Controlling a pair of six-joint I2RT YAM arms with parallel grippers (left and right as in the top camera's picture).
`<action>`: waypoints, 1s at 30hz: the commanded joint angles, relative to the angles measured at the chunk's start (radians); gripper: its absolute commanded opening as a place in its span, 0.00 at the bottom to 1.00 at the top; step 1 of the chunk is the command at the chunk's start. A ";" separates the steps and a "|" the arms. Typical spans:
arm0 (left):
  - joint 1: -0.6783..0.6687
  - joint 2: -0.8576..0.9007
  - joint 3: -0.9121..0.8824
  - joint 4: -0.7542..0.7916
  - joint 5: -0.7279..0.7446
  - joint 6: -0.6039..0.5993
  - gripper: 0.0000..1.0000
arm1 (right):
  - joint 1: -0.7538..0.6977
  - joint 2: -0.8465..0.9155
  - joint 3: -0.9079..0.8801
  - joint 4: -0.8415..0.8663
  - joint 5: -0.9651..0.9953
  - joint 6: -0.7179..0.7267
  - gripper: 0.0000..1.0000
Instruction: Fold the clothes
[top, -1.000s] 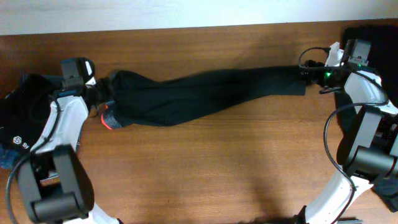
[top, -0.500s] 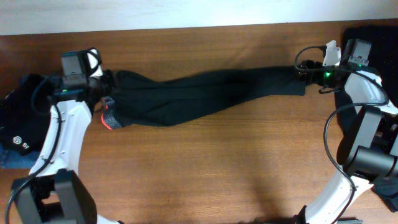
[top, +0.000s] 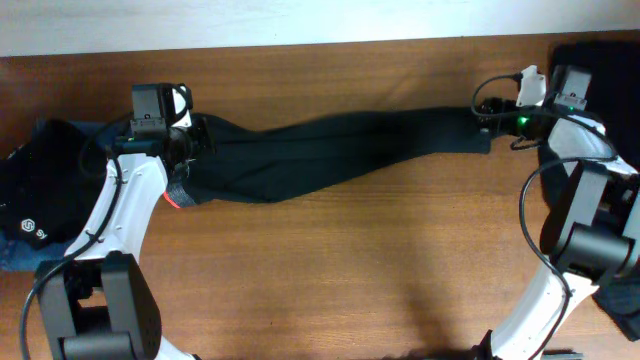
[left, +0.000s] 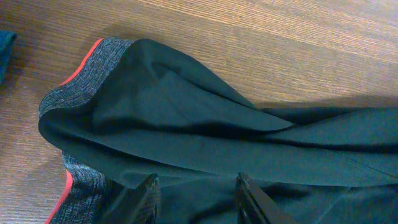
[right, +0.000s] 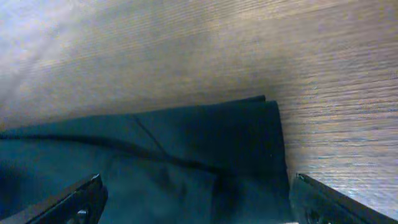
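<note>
Treat the trousers (top: 330, 150) as limp and light: pinch waistband (left: 81, 74) and hem (right: 249, 124); right hand (right: 196, 183) gapes empty, grip of left hand (left: 198, 180) unclear

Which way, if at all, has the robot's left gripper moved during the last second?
Yes. In the overhead view the left gripper has shifted rightward over the long black trousers, away from the dark clothes pile at the table's left.

Toward the robot from the left end effector (top: 188, 140) and the right end effector (top: 492, 115), bare table (top: 350, 280) gives open passage. Between them, trousers (top: 330, 150) bar the way. Dark piles lie outboard of the left (top: 40, 190) and the right (top: 600, 60).
</note>
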 joint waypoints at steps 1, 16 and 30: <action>-0.002 0.011 0.005 -0.003 0.007 0.013 0.39 | -0.002 0.038 0.015 0.016 0.010 -0.058 0.99; -0.002 0.011 0.005 -0.003 0.008 0.013 0.40 | -0.001 0.111 0.014 -0.034 0.008 -0.153 0.72; -0.002 0.011 0.005 -0.011 0.008 0.013 0.39 | -0.072 0.021 0.022 -0.231 0.245 -0.093 0.04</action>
